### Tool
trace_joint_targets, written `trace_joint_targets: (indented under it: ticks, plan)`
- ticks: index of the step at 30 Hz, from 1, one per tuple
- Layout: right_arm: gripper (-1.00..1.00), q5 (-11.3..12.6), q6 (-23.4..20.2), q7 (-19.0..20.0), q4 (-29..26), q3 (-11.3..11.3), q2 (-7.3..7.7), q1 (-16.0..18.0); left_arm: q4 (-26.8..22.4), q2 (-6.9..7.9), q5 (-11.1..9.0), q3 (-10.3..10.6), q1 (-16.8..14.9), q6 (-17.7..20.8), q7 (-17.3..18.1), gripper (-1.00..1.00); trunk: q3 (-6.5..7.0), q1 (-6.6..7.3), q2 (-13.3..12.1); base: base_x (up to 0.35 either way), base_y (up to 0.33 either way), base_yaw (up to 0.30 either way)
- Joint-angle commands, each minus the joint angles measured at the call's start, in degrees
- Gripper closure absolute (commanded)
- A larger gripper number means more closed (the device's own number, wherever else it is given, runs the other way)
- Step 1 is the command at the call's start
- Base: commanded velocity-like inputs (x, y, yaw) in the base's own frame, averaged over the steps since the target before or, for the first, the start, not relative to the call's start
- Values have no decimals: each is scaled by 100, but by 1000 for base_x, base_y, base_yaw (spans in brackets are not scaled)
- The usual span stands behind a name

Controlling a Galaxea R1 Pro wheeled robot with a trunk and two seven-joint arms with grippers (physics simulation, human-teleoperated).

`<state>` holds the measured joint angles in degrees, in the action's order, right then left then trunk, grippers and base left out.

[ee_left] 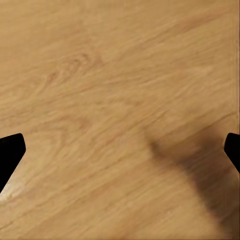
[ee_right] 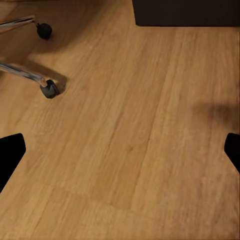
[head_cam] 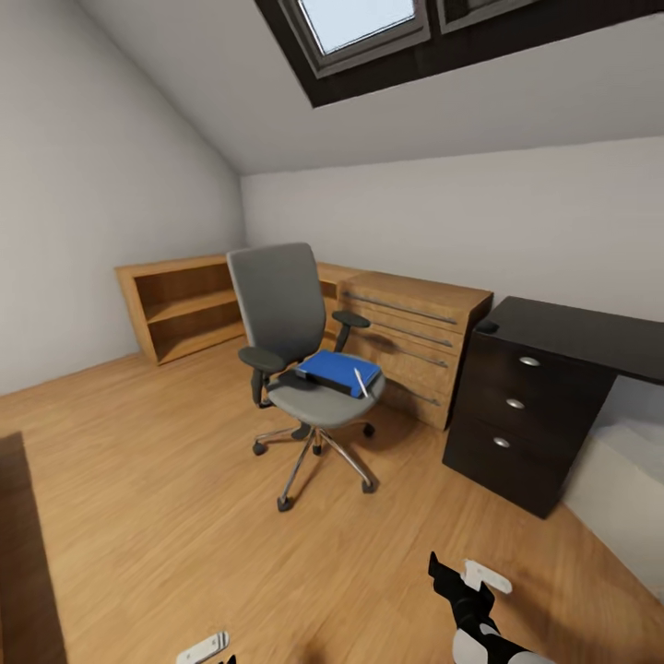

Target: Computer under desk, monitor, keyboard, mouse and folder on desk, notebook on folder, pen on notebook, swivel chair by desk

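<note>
With both end effectors, left (ee_left: 120,150) and right (ee_right: 120,150), held apart and empty over the floor, the folder (head_cam: 338,371) on the swivel chair (head_cam: 300,355) could be slid off, pen (head_cam: 361,383) included, should the castered seat be bumped.

A bright blue folder (head_cam: 339,371) tops the swivel chair (head_cam: 295,355)'s grey seat. The desk (head_cam: 544,387) is black with silver knobs. Honey-toned wood grain covers the floor (head_cam: 166,480).

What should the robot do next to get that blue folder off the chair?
Probably roll closer to the swivel chair. The blue folder lies on its seat with a white pen on top, and both grippers, left and right, hang low over bare floor, jaws open, well short of it.
</note>
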<state>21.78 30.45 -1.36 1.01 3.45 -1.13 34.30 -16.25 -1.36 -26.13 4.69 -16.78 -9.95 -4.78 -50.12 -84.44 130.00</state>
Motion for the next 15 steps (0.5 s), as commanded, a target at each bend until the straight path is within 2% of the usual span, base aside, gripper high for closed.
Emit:
trace_joint_targets:
  ticks: [1,5,9,10,12,13,15]
  plan:
    - [-100,-39,22,-2,12,35,-7,6,8,-3,-29,52,-1,-32,-41,-100,13,24,-39,0,0,-249]
    - [-100,-173,22,35,8,32,-66,6,22,-6,-25,66,-1,-42,-41,-100,85,112,-200,0,0,-254]
    - [-100,-638,24,48,6,32,-161,6,35,-1,-19,73,-1,-36,-40,-100,156,199,-360,0,0,-257]
    - [-100,-900,23,40,8,32,-190,6,38,1,-17,74,-1,-35,-38,-100,173,221,-400,0,0,-258]
    - [-100,-1154,23,32,10,32,-214,1,38,1,-16,75,-1,-36,-39,-100,206,265,-480,0,0,-258]
    - [-100,-1362,28,25,11,32,-232,-13,40,2,-16,75,-1,-38,-40,-100,221,287,-521,0,0,-258]
    - [-100,-1505,42,21,12,32,-247,-30,41,3,-15,76,-1,-40,-40,-100,252,331,-601,0,0,-257]
